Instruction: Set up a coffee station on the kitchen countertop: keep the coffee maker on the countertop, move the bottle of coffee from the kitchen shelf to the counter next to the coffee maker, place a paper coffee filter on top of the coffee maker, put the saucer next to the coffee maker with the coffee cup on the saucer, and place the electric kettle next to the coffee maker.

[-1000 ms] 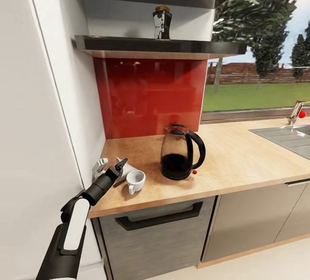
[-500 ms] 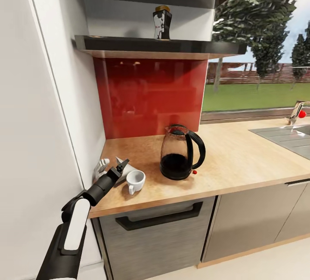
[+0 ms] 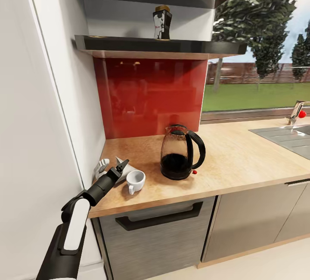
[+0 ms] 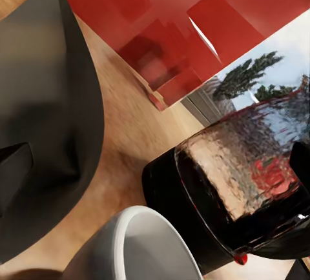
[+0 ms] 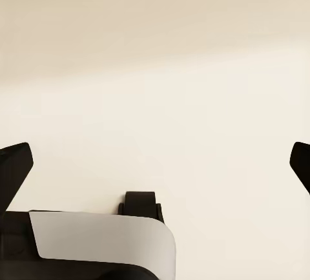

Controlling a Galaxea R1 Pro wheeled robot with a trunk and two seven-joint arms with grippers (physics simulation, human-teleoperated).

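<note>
While right hand [image 5: 155,157] gapes empty, left hand [image 3: 122,164] beside coffee cup [image 3: 135,180]; grip unclear.

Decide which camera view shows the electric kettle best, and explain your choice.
The head view: the whole electric kettle stands upright on the kitchen countertop, handle, lid and red switch all visible. The left wrist view gives a cropped close-up of its dark glass body and base, beside the coffee cup. The right wrist view faces a plain pale surface.

No legible text, brand, number or sign. Bottle of coffee [image 3: 162,22], upper centre on the shelf: white label marks, unreadable.
</note>
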